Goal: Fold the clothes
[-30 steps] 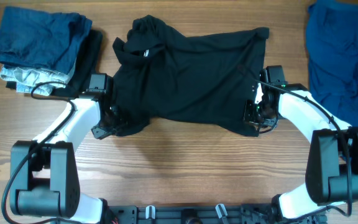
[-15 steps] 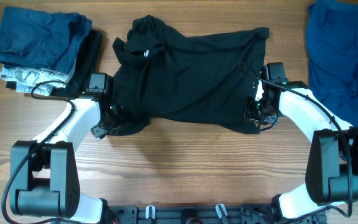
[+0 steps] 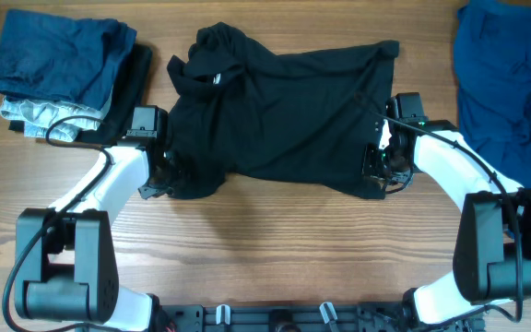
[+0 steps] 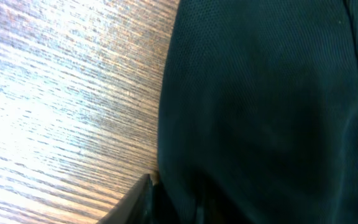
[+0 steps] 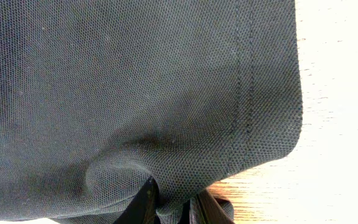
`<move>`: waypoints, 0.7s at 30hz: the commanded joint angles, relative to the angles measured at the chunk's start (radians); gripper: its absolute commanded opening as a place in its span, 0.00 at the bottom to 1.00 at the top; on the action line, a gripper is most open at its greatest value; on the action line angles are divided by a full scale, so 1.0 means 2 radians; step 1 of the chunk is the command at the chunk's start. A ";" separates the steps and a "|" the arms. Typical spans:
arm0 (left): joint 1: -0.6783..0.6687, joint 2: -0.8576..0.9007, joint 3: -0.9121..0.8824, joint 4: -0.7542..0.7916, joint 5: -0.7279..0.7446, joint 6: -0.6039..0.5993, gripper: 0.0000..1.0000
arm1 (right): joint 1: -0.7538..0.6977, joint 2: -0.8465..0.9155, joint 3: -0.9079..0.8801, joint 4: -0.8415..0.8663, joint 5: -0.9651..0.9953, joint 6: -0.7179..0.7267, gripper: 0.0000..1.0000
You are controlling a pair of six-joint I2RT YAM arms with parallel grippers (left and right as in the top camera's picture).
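The clothes in the middle are a large black shirt (image 3: 284, 120), spread across the wooden table with its collar bunched at the upper left. My left gripper (image 3: 161, 175) sits at the shirt's lower left corner. In the left wrist view the dark cloth (image 4: 272, 112) runs down between the fingers of that gripper (image 4: 176, 202), which looks shut on it. My right gripper (image 3: 381, 172) is at the lower right corner. In the right wrist view this gripper (image 5: 174, 202) is shut on a pinched fold of the hem (image 5: 247, 93).
A crumpled royal-blue garment (image 3: 505, 83) lies at the far right. A stack of folded clothes (image 3: 58, 65), dark blue on top, sits at the back left. Bare wood table (image 3: 265, 240) lies in front of the shirt.
The left gripper has shifted slightly up and in toward the shirt's corner, taking a fresh hold there. The right gripper has edged a little away from me with the hem.
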 commanded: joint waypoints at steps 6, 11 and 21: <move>0.001 -0.019 0.052 -0.037 0.011 0.018 0.04 | 0.001 -0.015 0.046 -0.012 -0.027 -0.002 0.04; 0.001 -0.063 0.199 -0.129 0.009 0.058 0.04 | -0.013 -0.062 0.126 -0.067 -0.001 -0.030 0.04; 0.001 -0.101 0.389 -0.192 0.007 0.066 0.04 | -0.117 -0.148 0.324 -0.206 0.016 -0.108 0.04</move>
